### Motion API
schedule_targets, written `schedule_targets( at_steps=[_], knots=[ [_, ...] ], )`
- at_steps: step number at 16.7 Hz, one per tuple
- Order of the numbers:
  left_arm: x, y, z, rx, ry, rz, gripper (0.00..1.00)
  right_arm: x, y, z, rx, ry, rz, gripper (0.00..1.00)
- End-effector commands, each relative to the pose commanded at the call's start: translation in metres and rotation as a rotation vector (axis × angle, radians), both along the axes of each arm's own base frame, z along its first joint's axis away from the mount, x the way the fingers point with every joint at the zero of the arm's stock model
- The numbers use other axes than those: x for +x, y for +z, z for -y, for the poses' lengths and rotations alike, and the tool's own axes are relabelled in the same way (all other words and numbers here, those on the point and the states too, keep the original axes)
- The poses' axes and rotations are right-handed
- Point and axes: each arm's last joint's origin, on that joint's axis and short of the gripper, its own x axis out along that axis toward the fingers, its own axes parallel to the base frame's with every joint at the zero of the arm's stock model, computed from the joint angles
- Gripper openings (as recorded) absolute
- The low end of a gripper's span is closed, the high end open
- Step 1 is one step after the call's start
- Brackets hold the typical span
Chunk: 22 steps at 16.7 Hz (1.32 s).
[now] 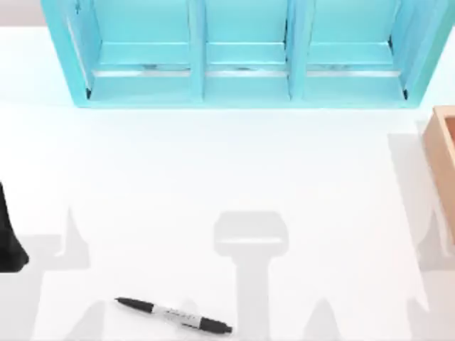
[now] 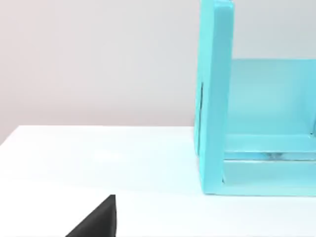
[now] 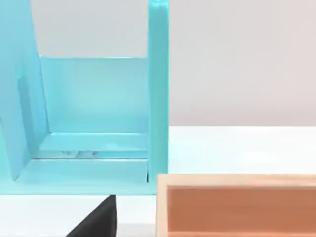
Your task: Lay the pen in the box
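- The pen (image 1: pixel 174 315) lies flat on the white counter (image 1: pixel 213 177) at the lower left-centre of the top view, slightly slanted, one black end up-left and the other down-right. Nothing touches it.
- The box (image 1: pixel 442 145), tan with thick walls, sits at the right edge of the top view, cut off by the frame and well apart from the pen. The right wrist view shows its open interior (image 3: pixel 237 205) just beside the end wall of the turquoise shelf unit (image 1: pixel 242 53).
- The shelf unit spans the upper part of the top view with three compartments; it is not the target.
- Our left arm (image 1: pixel 11 234) shows as a dark shape at the left edge of the top view; a black wedge (image 2: pixel 96 219) sits low in the left wrist view. Left tool state: we cannot tell. Right tool: likewise cannot tell; a black wedge (image 3: pixel 96 217) is low in its wrist view.
- Judgement: the task has not started; the pen is not yet picked up.
- Risks: the pen is slim and round, so an off-centre pinch could roll it or flick it away. The long carry across the counter to the box invites slipping or tilting in the grip. The thick box wall could catch a pen end on release, leaving it propped on the rim. Drifting too far up could drop it into the shelf unit.
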Motion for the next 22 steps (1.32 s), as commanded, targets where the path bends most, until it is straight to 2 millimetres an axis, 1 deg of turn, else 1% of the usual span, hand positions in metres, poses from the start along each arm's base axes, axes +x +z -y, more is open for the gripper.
schedule_targets(
  at_steps=[3, 5, 9, 12, 14, 16, 19, 22],
  knots=[
    [0.0, 0.0, 0.0, 0.0, 0.0, 0.0, 1.0, 0.0, 0.002, -0.001, -0.004, 0.01, -0.007, 1.0],
    [0.0, 0.0, 0.0, 0.0, 0.0, 0.0, 1.0, 0.001, 0.01, -0.005, -0.022, 0.059, -0.043, 1.0],
    [0.0, 0.0, 0.0, 0.0, 0.0, 0.0, 1.0, 0.008, 0.042, -0.023, -0.104, 0.247, -0.208, 1.0],
    [0.0, 0.0, 0.0, 0.0, 0.0, 0.0, 1.0, 0.029, 0.07, -0.047, -0.201, 0.437, -0.411, 1.0],
    [0.0, 0.0, 0.0, 0.0, 0.0, 0.0, 1.0, 0.051, 0.083, -0.072, -0.283, 0.574, -0.579, 1.0],
    [0.0, 0.0, 0.0, 0.0, 0.0, 0.0, 1.0, 0.076, 0.088, -0.106, -0.374, 0.709, -0.752, 1.0],
    [0.0, 0.0, 0.0, 0.0, 0.0, 0.0, 1.0, 0.108, 0.081, -0.167, -0.516, 0.884, -0.995, 1.0],
    [0.0, 0.0, 0.0, 0.0, 0.0, 0.0, 1.0, 0.125, 0.064, -0.23, -0.649, 1.011, -1.187, 1.0]
  ],
)
